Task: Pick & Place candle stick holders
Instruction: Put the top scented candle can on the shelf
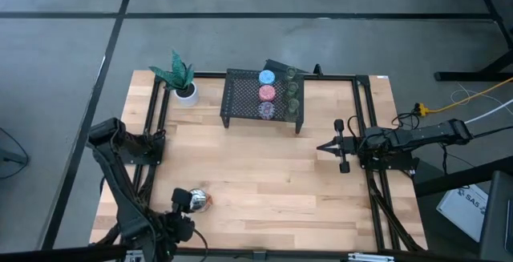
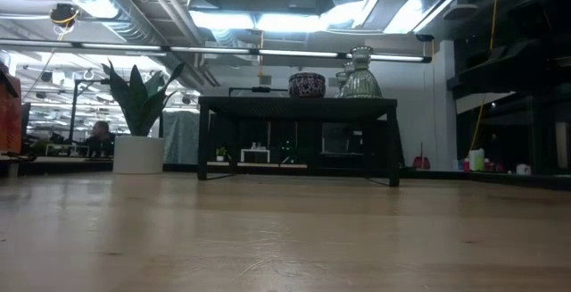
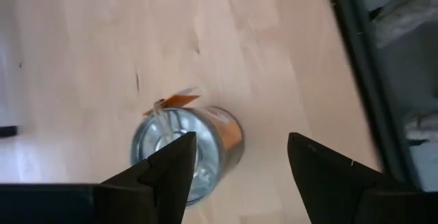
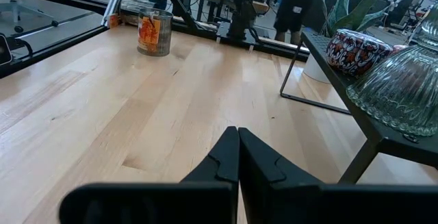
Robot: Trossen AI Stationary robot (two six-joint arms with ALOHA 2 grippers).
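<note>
A silvery candle stick holder with orange marks [image 3: 198, 148] stands upright on its base near the table's front left [image 1: 194, 200]. My left gripper [image 3: 241, 138] hangs open over it, pointing steeply down. One finger [image 3: 171, 169] shows in front of the holder's rim and the other [image 3: 328, 176] stands off to its side. A blue holder [image 1: 267, 77], a pink one [image 1: 267, 93], a purple one [image 1: 267, 110] and olive-green ones [image 1: 292, 90] stand on the black mesh rack [image 1: 240, 95]. My right gripper [image 1: 322, 147] waits shut at the table's right.
A white pot with a green plant [image 1: 183, 80] stands at the far left corner. Black frame rails [image 1: 362, 110] run along the table's left and right sides. Bare wood [image 1: 264, 174] lies between the rack and the table's near edge.
</note>
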